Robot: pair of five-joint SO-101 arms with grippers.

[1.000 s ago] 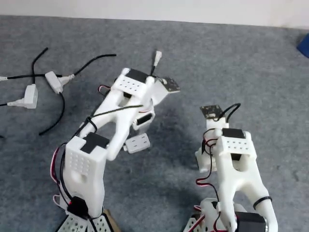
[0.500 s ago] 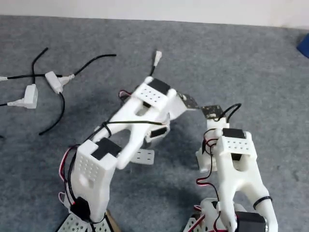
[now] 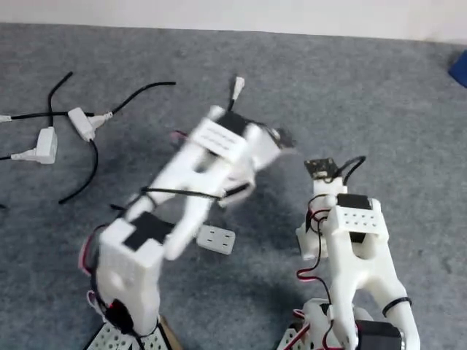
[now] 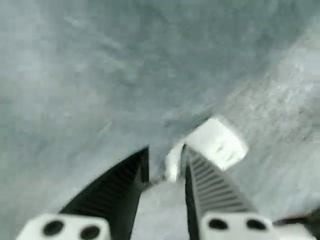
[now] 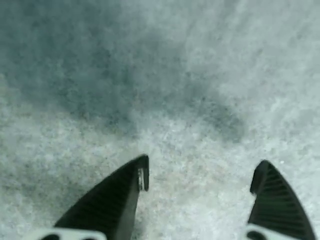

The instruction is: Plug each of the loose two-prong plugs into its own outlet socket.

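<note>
White plugs (image 3: 45,144) are lying loose at the worktop's (image 3: 379,80) far-left corner. Left end effector (image 4: 165,151) is part open and empty; right end effector (image 5: 202,164) is hanging released.

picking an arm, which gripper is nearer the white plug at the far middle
Left. The left gripper is just short of the white plug; the right gripper is farther back, to its right.

The tabletop (image 3: 379,95) had a grey, felt-like surface. At its right edge, close to the far right corner, a small blue thing (image 3: 460,67) was partly in view; its kind could not be told. Along the far edge ran a pale white strip (image 3: 292,14). At the near edge lay a brown piece (image 3: 166,334).
</note>
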